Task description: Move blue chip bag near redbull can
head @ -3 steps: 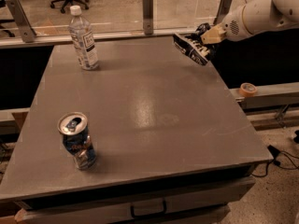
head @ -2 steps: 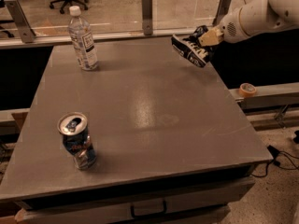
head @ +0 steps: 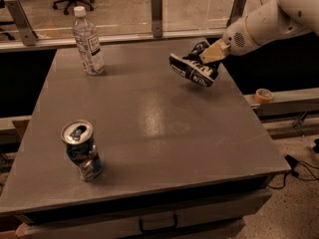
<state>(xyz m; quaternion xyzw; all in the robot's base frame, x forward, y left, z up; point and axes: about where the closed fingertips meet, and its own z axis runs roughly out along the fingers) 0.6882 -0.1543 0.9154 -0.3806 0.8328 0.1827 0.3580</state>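
Observation:
The blue chip bag (head: 193, 70), dark navy with white lettering, hangs tilted above the far right part of the grey table (head: 149, 118). My gripper (head: 208, 57) is shut on the bag's upper right edge and holds it off the surface. The white arm reaches in from the upper right. The redbull can (head: 82, 150), blue and silver with a pull-tab top, stands upright near the table's front left, far from the bag.
A clear plastic bottle (head: 88, 41) with a white cap stands at the table's far left. A roll of tape (head: 263, 94) lies on the ledge to the right. A glass barrier with metal posts (head: 157, 14) runs behind the table.
My gripper has carried the chip bag leftward and a little toward the front, further over the table. The can and bottle have not moved.

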